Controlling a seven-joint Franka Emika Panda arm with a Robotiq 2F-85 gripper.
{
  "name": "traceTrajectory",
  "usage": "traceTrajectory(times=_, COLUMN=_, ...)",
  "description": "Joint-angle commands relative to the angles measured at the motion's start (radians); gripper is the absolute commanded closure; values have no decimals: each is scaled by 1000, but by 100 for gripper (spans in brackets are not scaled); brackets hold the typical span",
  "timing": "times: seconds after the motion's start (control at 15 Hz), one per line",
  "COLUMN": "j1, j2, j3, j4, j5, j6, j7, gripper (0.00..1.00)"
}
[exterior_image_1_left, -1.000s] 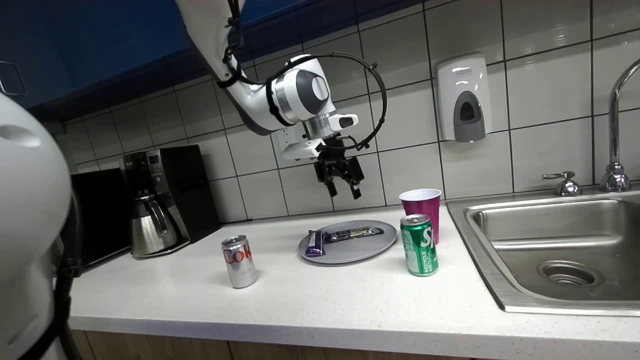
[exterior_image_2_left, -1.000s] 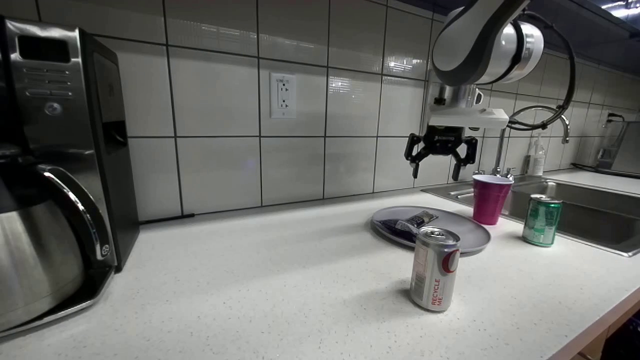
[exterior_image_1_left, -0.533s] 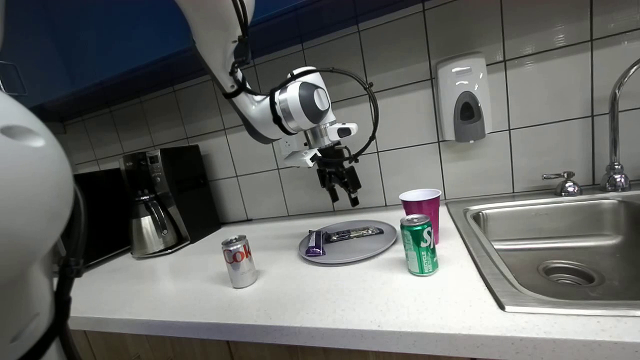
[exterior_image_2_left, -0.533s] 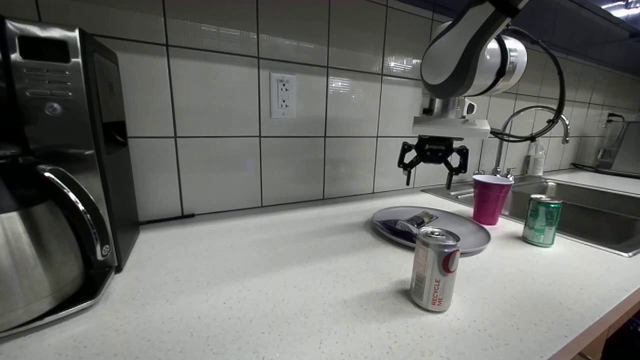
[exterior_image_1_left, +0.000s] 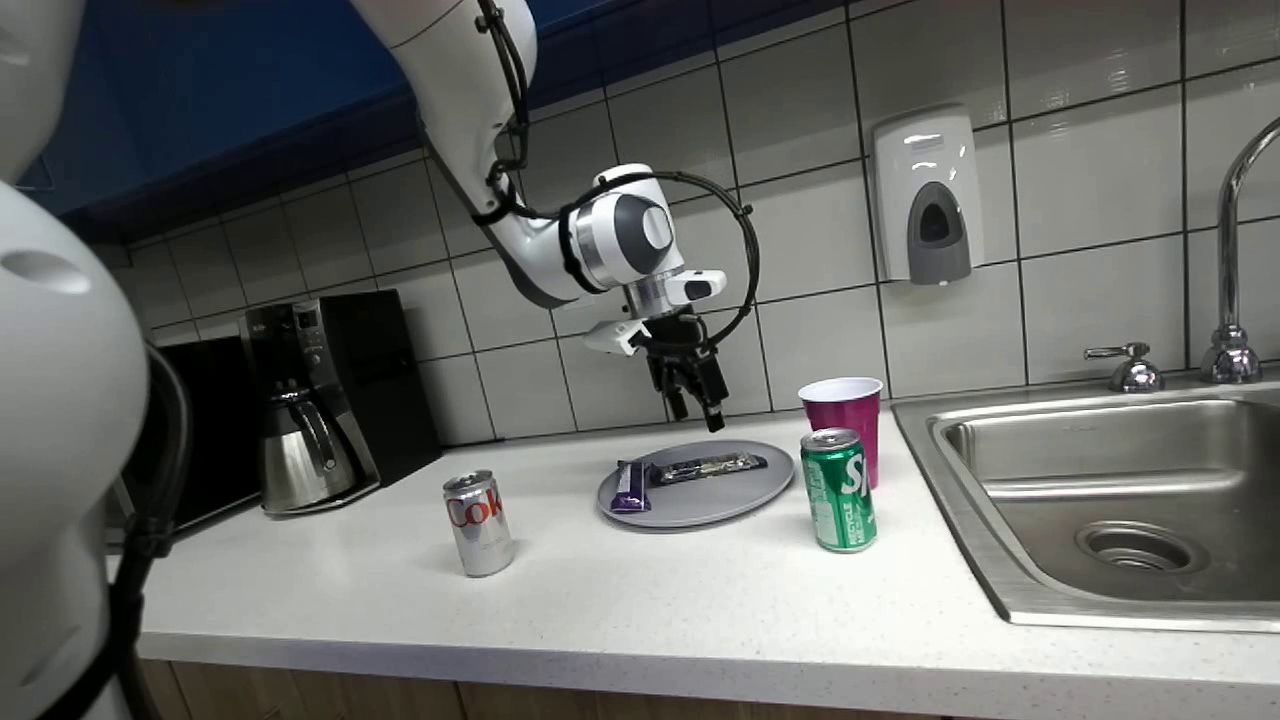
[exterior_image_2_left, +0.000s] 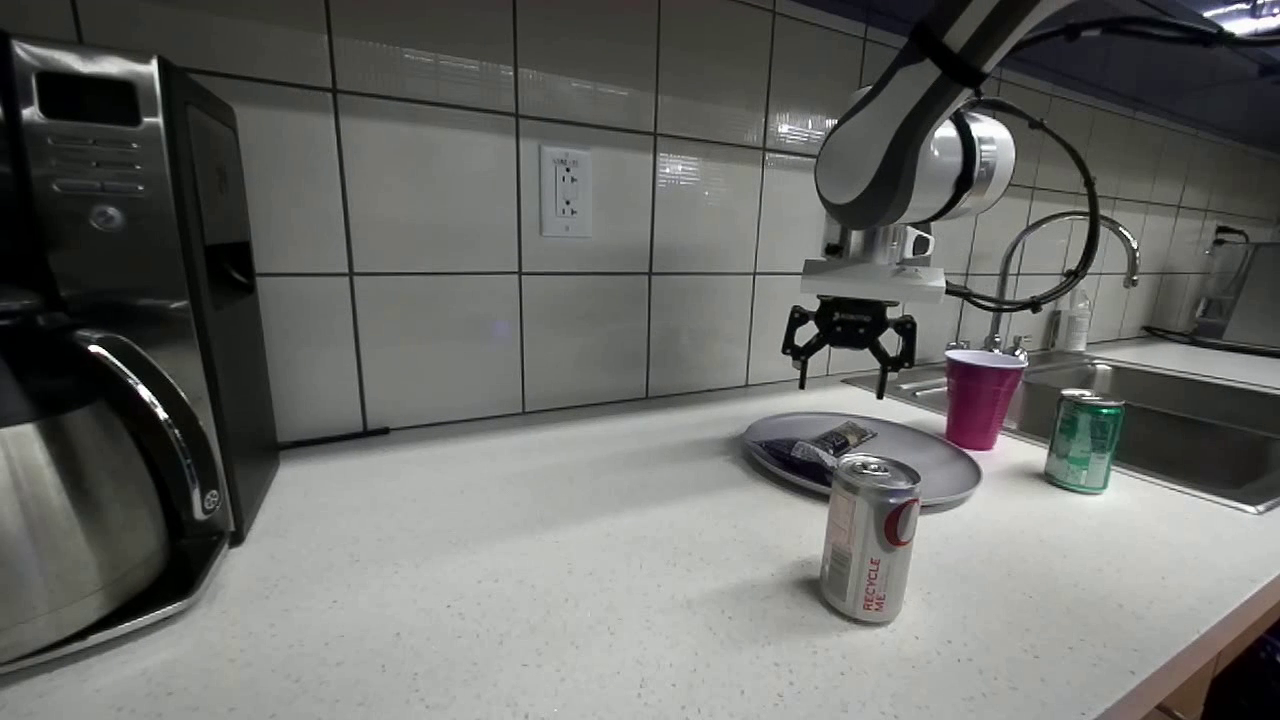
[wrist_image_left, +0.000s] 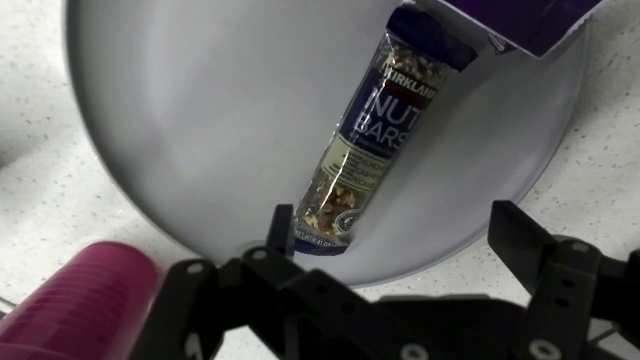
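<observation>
Spread wide, the claw (exterior_image_2_left: 842, 388) hangs fingers-down above the grey plate (wrist_image_left: 200, 125), nothing gripped between its fingers (wrist_image_left: 517, 242). Nearest item: Kirkland nut bar (wrist_image_left: 365, 142), lying on the plate below the claw, untouched. In the wrist view its close end shows right by one fingertip, long axis slanting away from the claw. Purple packet (exterior_image_1_left: 630, 487) sits at the bar's far end from the claw, same plate; can't tell if the two touch. Pink cup (exterior_image_2_left: 983, 405) stands upright near the claw, just beside the plate. Green can (exterior_image_1_left: 838, 490) upright, farther from the claw than the cup; silver Coke can (exterior_image_1_left: 480, 525) upright, well apart from the claw. Step in hand reads as approach, pre-contact. Bar looks off-center in the gap as things stand. A grip on it would call for shifting the claw until the bar runs midway between the fingers, a slight turn to close square across it, then a slow drop, nearer finger clear of the cup.
</observation>
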Motion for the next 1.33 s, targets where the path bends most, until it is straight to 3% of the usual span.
traceTrajectory(times=0.0, j1=11, j2=55, j3=-9, j4=78, j5=29, j6=-45, j7=31, gripper=0)
traceTrajectory(times=1.27, j1=13, j2=110, j3=3, j4=95, j5=116, j6=-111, j7=99, gripper=0)
